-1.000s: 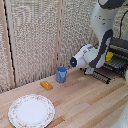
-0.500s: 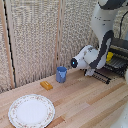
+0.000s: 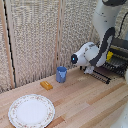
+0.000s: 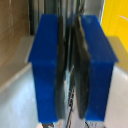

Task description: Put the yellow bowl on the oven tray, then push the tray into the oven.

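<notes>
Although the pictures are blurred and no brand, label or writing can be read anywhere, the layout is plain enough. Nearest the camera in the exterior view, at the lower left of the frame, a large white plate point(image 3: 31, 110) with a floral rim lies on the wooden table point(image 3: 85, 102). Behind it, left of centre, a small orange block point(image 3: 46, 85) rests on the boards, and just beside that, towards the middle of the frame, stands a blue cup point(image 3: 61, 74). Farther back, at the right of the frame, the white-and-grey arm bends down so that the grabber point(image 3: 93, 69) sits at the front edge of the baking sheet point(image 3: 102, 75), whose thin dark bars jut out from the oven point(image 3: 119, 55) at the right edge. A patch of the yellow dish point(image 3: 109, 55) shows just behind the arm, above the bars at the oven's mouth; how it rests there is hidden.

In the wrist view the two blue fingertips point(image 4: 47, 67) fill the frame, drawn nearly together with only a thin dark strip, seemingly the sheet's edge, pinched between them. Bright yellow point(image 4: 117, 22) fills the upper right corner behind them.
</notes>
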